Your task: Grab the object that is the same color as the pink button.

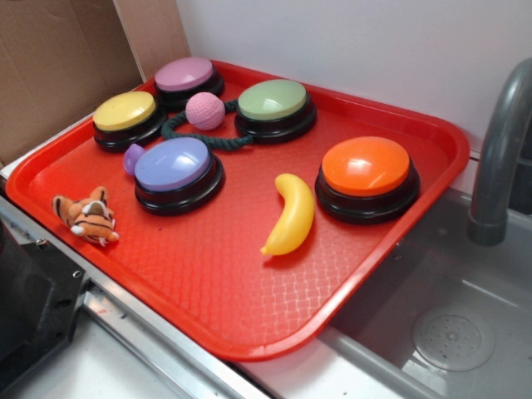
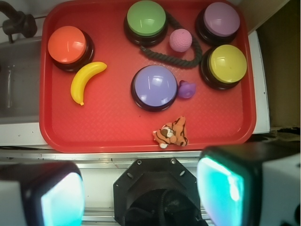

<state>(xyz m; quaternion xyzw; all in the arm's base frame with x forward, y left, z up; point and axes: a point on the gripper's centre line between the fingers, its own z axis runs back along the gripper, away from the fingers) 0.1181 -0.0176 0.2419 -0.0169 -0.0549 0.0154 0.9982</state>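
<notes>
Approach is the step in hand: the hand (image 2: 141, 193) hangs wide and empty, well short of the small pink textured ball (image 2: 180, 39) beside the mauve-topped dome button (image 2: 221, 20); next, it should descend over it.

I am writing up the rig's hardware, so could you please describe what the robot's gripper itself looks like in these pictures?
Only the wrist view shows it. The gripper has two blocky fingers with dark edges and glossy teal-glowing inner pads, on pale outer housings. Between them sits a black octagonal mount with small screws.
</notes>
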